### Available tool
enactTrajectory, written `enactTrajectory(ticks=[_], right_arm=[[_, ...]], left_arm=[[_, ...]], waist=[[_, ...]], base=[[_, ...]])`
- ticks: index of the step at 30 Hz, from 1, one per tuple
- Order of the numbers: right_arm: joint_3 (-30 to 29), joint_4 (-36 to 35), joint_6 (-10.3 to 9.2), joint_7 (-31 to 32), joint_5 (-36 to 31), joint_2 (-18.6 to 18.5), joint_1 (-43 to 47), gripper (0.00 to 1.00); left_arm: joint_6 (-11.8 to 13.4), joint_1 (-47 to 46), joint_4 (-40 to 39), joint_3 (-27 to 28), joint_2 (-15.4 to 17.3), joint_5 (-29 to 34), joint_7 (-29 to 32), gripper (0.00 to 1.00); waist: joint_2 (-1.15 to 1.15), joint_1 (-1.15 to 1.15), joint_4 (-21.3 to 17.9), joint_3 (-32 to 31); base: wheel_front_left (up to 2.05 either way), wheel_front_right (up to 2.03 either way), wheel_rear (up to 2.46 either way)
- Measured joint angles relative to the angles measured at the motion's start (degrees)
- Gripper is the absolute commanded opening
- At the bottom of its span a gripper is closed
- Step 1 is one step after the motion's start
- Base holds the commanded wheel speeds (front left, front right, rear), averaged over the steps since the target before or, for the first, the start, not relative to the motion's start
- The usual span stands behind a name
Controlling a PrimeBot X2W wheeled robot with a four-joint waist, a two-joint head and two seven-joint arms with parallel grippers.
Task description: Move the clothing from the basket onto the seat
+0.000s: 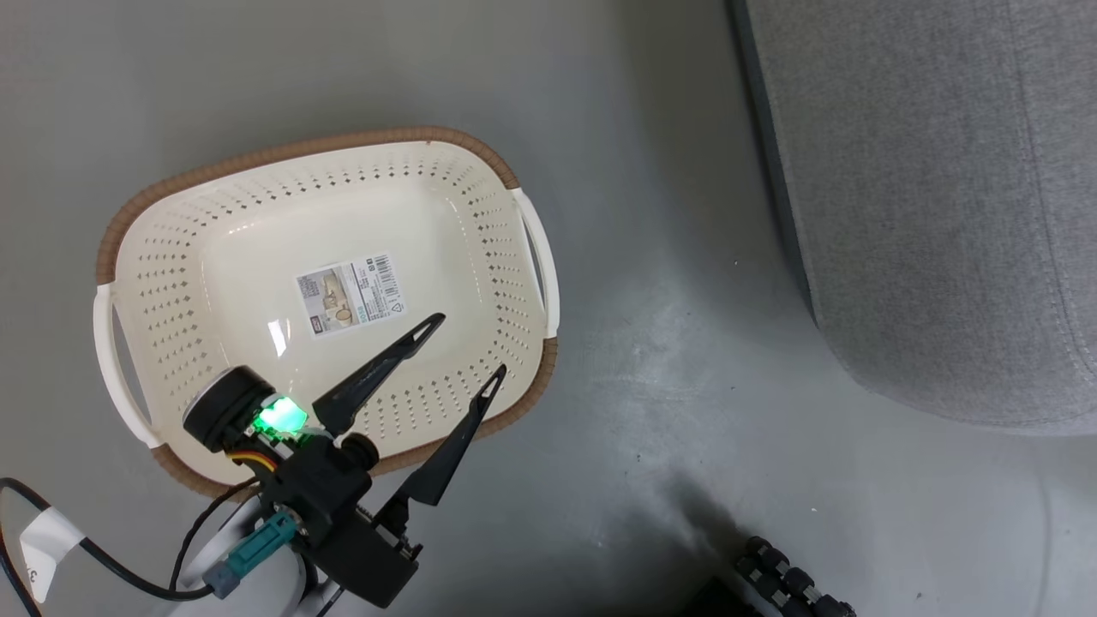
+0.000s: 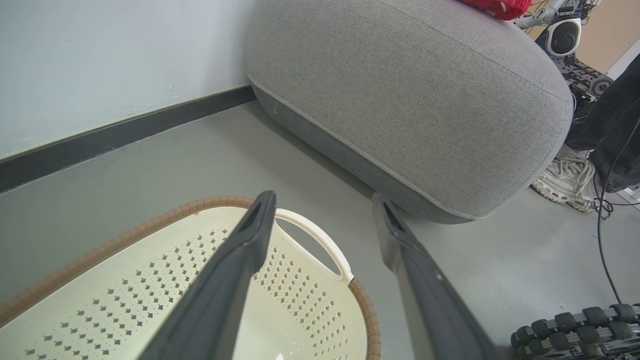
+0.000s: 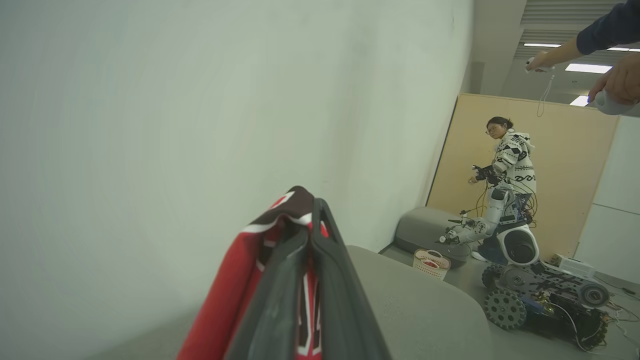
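Head view, edges first: basket (image 1: 257,214) flat on the grey floor (image 1: 668,257), brown rim all round, white handles at both short ends, paper label on its bottom. Broad open floor from its right handle across to the rounded corner of the seat (image 1: 926,214) at upper right; the two well apart.

Left tool (image 1: 471,344) over the basket's near right corner, fingers spread wide, released. In the left wrist view, pointing past the basket handle toward the seat's front face. Behind, pale wall (image 2: 100,60) and dark baseboard (image 2: 125,132) closing the floor off to the left of the seat.

Right tool (image 3: 315,202) clenched on the clothing (image 3: 235,280): red fabric with white trim and black patches pinched between the shut fingers, hanging to their left over the seat's grey top, close to the wall. Contact with the seat impossible to tell. A red patch of it also at the seat's top edge in the left wrist view.

Around: dark ribbed wheels (image 1: 788,583) on the floor at lower right. Pale shoe (image 2: 565,177) and a cable (image 2: 602,240) beside the seat's far end. Farther off in the right wrist view, a person (image 3: 510,160) standing at a second robot (image 3: 515,245); nearer, at upper right, a hand (image 3: 617,82) gripping a pale controller.
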Motion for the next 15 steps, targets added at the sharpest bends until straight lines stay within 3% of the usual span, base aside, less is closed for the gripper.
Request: enactTrajectory(ticks=[5, 15], right_arm=[[0.9, 2.5, 0.00, -1.4, -0.7, 0.8, -3.5, 0.00], [1.4, 11.4, -0.05, -3.6, -1.2, 5.1, -1.3, 0.00]], left_arm=[[0.0, -0.6, 0.1, 0.2, 0.0, -0.3, 0.0, 1.00], [0.0, -1.5, 0.7, 0.8, -0.4, -1.7, 0.0, 1.00]], waist=[[0.00, 0.00, 1.6, 1.8], [0.00, 0.00, 3.5, 3.3]], base=[[0.00, 0.00, 0.00], [0.00, 0.00, 0.00]])
